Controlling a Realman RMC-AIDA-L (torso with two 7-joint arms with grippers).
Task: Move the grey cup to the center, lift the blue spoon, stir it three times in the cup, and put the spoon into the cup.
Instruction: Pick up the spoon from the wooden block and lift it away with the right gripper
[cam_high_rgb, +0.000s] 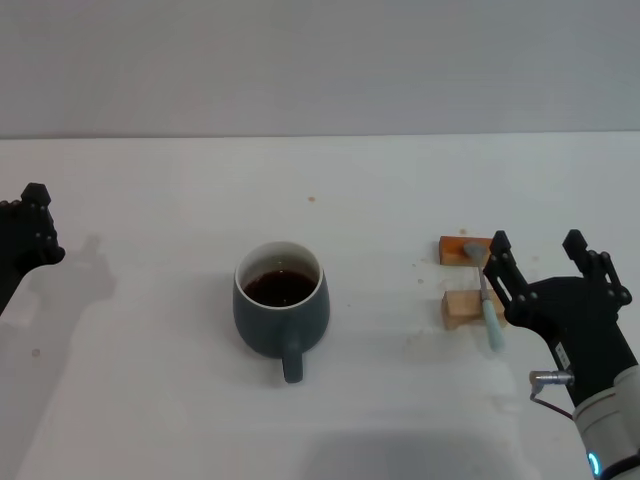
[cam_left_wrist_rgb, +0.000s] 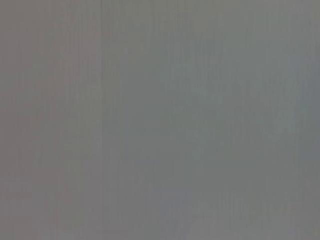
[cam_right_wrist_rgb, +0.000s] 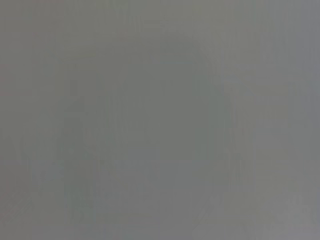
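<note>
Two small wooden blocks (cam_high_rgb: 463, 280) (perhaps stained) on a white table (cam_high_rgb: 150, 400)

grey cup (cam_high_rgb: 281, 312): dark blue-grey outside, white inside, plain, no pattern
liquid in the grey cup: very dark brown, nearly black, with a reddish edge
blue spoon (cam_high_rgb: 487, 300): pale light-blue handle, silver-grey bowl and neck
wooden blocks (cam_high_rgb: 462, 308): the one farther from the grey cup's handle side is orange-brown, the nearer one pale tan
tabletop (cam_high_rgb: 180, 190): plain white, with a few small brownish specks near the wooden blocks and one beyond the grey cup
right tool (cam_high_rgb: 535, 250): black fingers, black body, white and grey arm behind with a small blue light
left tool (cam_high_rgb: 30, 225): black
wall beyond the tabletop: flat light grey
wrist views: uniform dull grey
</note>
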